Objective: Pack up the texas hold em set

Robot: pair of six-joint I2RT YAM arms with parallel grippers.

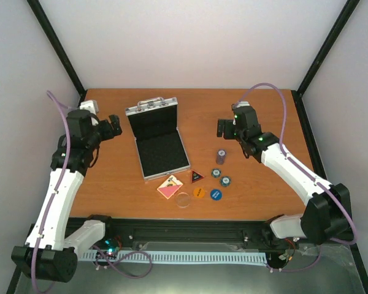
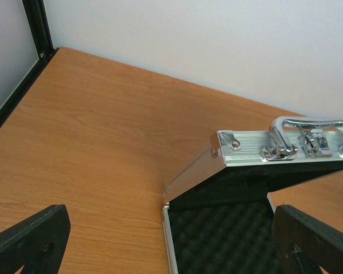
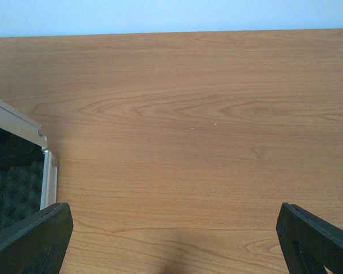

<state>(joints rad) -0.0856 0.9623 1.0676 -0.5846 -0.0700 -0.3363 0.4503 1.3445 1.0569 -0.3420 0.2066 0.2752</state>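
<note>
I note: case [image 1: 152, 110] silver, foam lining [image 1: 164, 154] black and dimpled; table [image 1: 264, 184] orange-brown wood grain; deck [image 1: 170, 187] pink; triangle [image 1: 197, 177] red-black; orange disc [image 1: 199, 193]; blue disc [image 1: 216, 195]; chips [image 1: 225, 181] blue-white.

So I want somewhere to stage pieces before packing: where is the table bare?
Bare: the table left of the case, out to its left edge; the narrow far strip behind the handle; the right side beyond the chips, though the right arm hangs over it. Crowded: near the case's front right corner, where deck, triangle, discs and chips cluster.
</note>
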